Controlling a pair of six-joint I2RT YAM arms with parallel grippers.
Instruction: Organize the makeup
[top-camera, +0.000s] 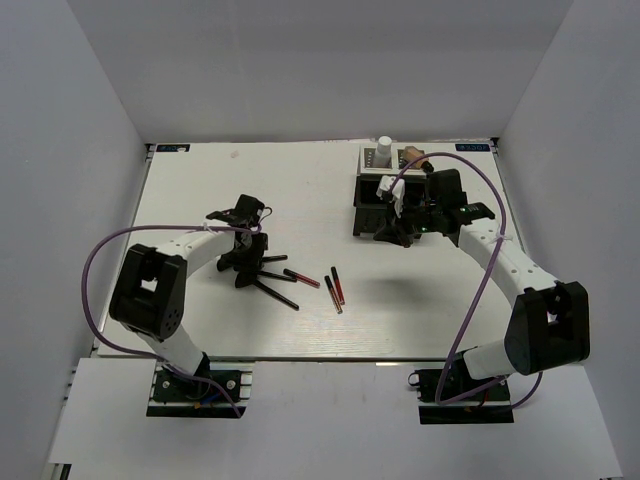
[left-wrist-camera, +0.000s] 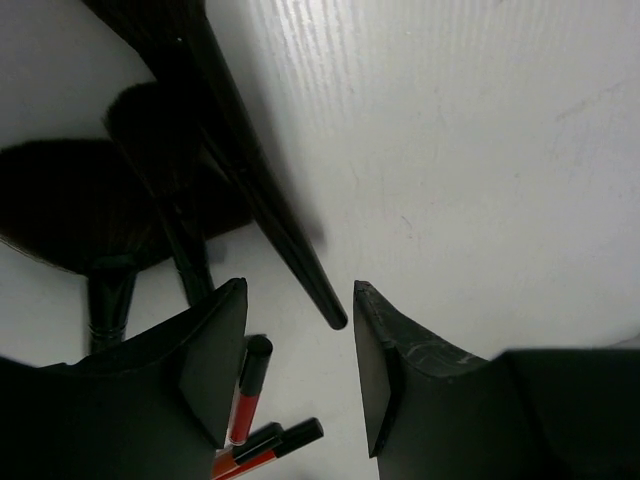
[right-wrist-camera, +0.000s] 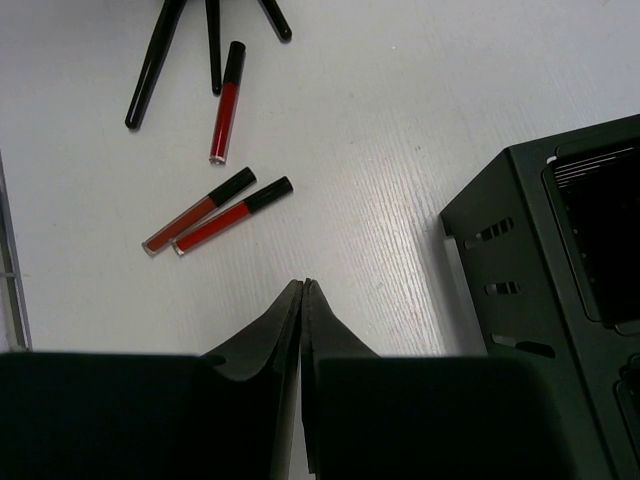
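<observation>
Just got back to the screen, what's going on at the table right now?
The left gripper hangs open over the black brushes, with one handle's tip at the gap between its fingers, not gripped. The right gripper is shut and empty beside the black organizer box. Three red tubes lie loose on the table. A white bottle and a tan bottle sit at the box's far end.

Black box (top-camera: 366, 203) stands on white table (top-camera: 300, 180).
</observation>
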